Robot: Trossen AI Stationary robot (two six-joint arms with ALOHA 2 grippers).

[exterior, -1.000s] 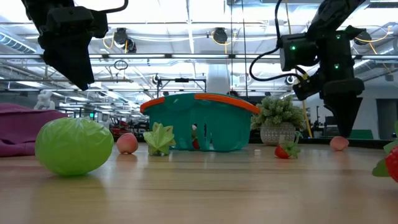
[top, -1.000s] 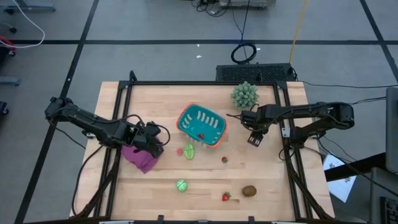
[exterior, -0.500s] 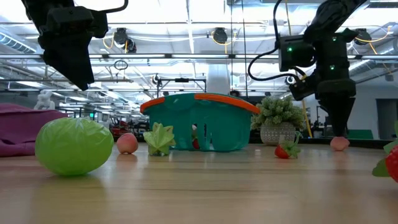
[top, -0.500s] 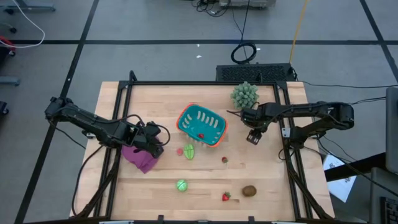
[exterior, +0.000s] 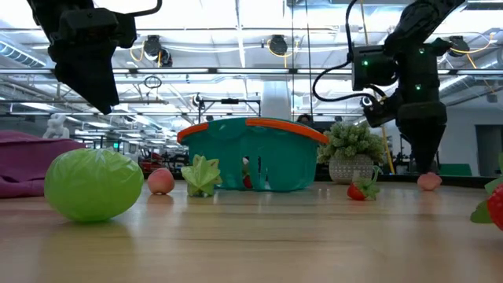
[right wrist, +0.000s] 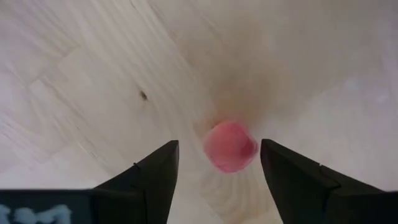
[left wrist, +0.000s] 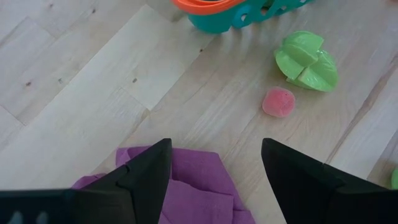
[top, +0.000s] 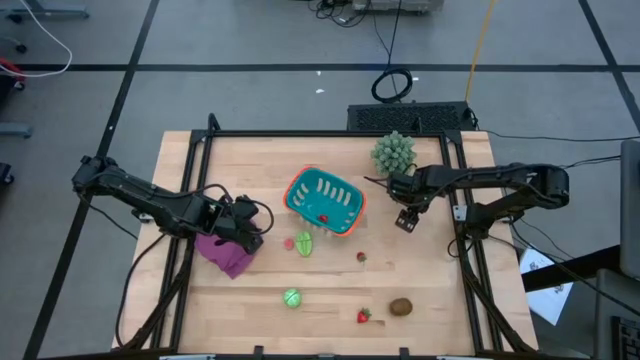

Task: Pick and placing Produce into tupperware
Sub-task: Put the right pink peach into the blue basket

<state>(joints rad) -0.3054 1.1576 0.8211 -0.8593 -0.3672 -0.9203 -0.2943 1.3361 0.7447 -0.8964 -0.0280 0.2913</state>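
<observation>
We see the teal basket [top: 324, 200] holding one red piece [top: 323, 218]; right gripper [top: 405, 222] open over a pink piece [right wrist: 231, 146], left gripper [top: 243, 232] open above the purple cloth [top: 227, 253].

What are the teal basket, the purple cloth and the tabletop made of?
Teal slotted basket with orange rim: looks like moulded plastic, smooth with a slight sheen and clean slots.
Purple cloth: soft fabric, matte, with folds and creases.
Tabletop: light wood planks with visible grain, seams and small knots, probably sealed.
</observation>
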